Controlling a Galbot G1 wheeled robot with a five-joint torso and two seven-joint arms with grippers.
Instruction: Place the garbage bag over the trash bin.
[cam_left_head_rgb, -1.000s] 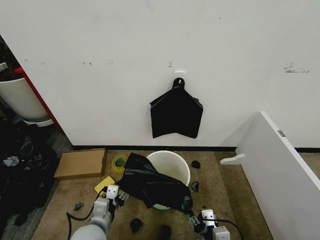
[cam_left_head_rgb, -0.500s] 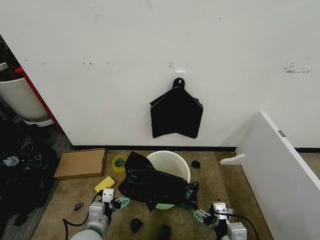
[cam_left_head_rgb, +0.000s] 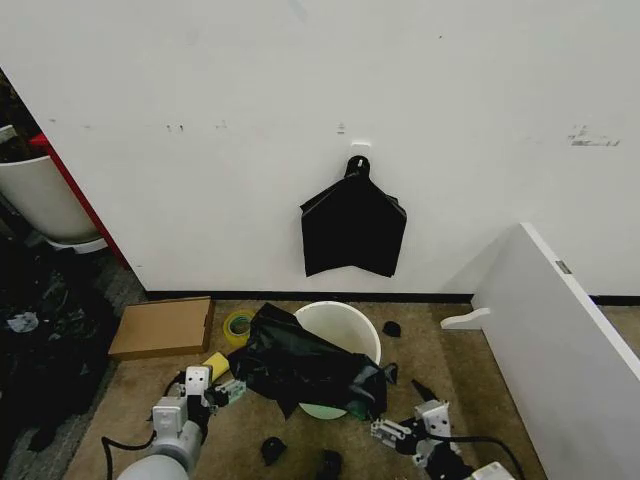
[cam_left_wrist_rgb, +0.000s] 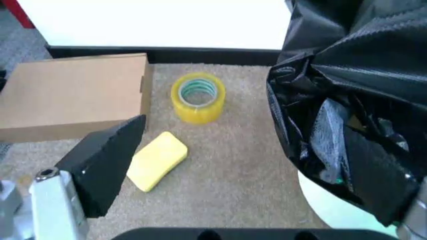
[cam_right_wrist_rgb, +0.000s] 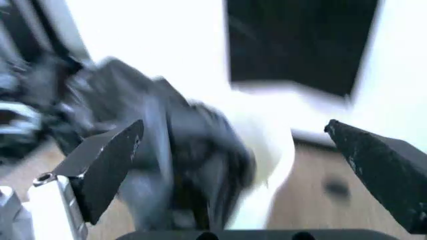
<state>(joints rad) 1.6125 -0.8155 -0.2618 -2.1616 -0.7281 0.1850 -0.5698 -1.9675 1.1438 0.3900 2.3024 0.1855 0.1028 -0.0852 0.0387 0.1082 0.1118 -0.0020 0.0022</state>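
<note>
garbage bag (cam_left_head_rgb: 305, 365) draped across near rim of trash bin (cam_left_head_rgb: 345, 327), lying between open left gripper (cam_left_head_rgb: 222, 391) and open right gripper (cam_left_head_rgb: 395, 432), both empty.

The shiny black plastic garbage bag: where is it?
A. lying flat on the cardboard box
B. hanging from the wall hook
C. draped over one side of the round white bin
C: the shiny black plastic garbage bag drapes over the near-left side of the round white plastic bin, leaving part of its opening uncovered.
</note>
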